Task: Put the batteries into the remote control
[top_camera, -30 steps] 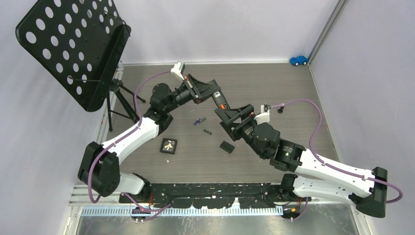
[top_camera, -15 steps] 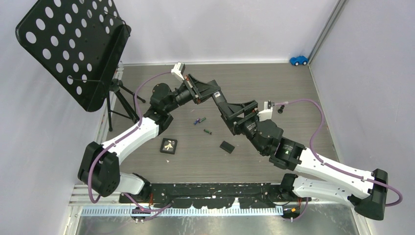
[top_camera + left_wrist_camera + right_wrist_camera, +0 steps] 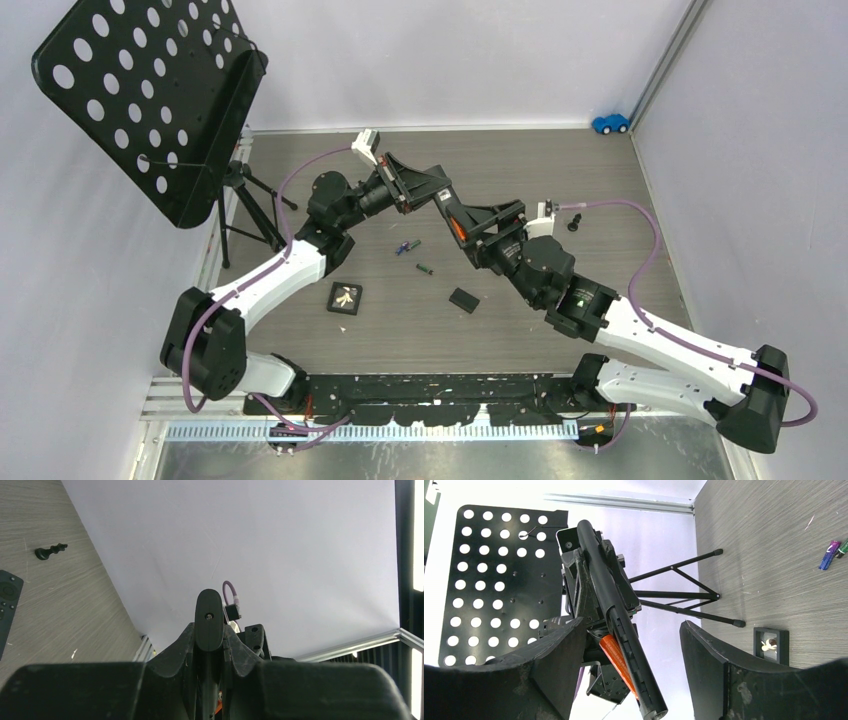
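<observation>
While the left gripper (image 3: 209,642) clamps the remote (image 3: 616,605) aloft, the right gripper (image 3: 630,627) straddles it — spread wide, gaps either side.

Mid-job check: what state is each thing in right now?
left gripper: shut on the remote.
remote: held off the table, cover off.
orange battery: on the remote, apparently in its bay.
right gripper: open, jaws either side of the remote.
blue battery: loose on the table.
green battery: loose on the table.
cover plate: off, flat on the table.

No legible text or markings.
</observation>
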You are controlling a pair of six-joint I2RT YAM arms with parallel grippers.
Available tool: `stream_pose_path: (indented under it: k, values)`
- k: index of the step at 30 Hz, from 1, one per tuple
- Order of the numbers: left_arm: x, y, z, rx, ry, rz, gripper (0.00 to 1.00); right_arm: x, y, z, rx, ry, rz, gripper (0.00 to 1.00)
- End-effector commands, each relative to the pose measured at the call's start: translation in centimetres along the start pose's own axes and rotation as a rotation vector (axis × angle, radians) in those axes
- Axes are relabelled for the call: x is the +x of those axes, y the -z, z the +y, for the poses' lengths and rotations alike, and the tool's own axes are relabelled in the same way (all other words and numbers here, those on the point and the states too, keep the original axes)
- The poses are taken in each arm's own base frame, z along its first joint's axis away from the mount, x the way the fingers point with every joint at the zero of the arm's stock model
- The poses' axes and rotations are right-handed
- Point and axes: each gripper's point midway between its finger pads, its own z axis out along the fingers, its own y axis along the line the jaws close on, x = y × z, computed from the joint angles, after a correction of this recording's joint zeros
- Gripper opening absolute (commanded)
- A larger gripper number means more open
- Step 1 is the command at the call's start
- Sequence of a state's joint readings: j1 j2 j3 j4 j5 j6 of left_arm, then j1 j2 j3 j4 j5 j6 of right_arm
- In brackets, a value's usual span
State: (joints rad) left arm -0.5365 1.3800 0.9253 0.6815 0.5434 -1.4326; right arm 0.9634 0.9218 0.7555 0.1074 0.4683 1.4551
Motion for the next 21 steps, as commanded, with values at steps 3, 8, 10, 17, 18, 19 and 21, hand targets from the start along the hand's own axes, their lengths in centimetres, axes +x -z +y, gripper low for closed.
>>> stream_pose_path:
  k: [3,8,10,17,18,19,21]
  values:
    - [0.2,0.0,-1.5,0.066,-0.051,0.013,0.0,-0.1,-0.3,2.4,-0.065,-0.046,0.01,0.72]
    - [0.1,0.0,-1.6,0.067,-0.049,0.01,0.0,-0.2,-0.4,1.9,-0.051,-0.064,0.012,0.67]
    - [0.0,-0.1,-1.6,0.069,-0.041,0.009,0.0,-0.3,-0.4,1.7,-0.047,-0.063,0.012,0.65]
    - [-0.3,-0.5,-1.9,0.092,0.003,0.002,0.0,-0.4,-0.4,0.9,-0.04,-0.07,0.012,0.43]
    - [-0.3,-0.5,-2.0,0.095,0.013,0.001,0.0,-0.3,-0.4,0.9,-0.041,-0.068,0.014,0.4]
    - [-0.3,-0.6,-2.1,0.096,0.022,0.002,0.0,-0.3,-0.4,0.8,-0.038,-0.066,0.015,0.37]
    - [-0.4,-0.8,-1.9,0.092,0.05,0.006,0.0,-0.2,-0.4,0.6,-0.035,-0.064,0.018,0.34]
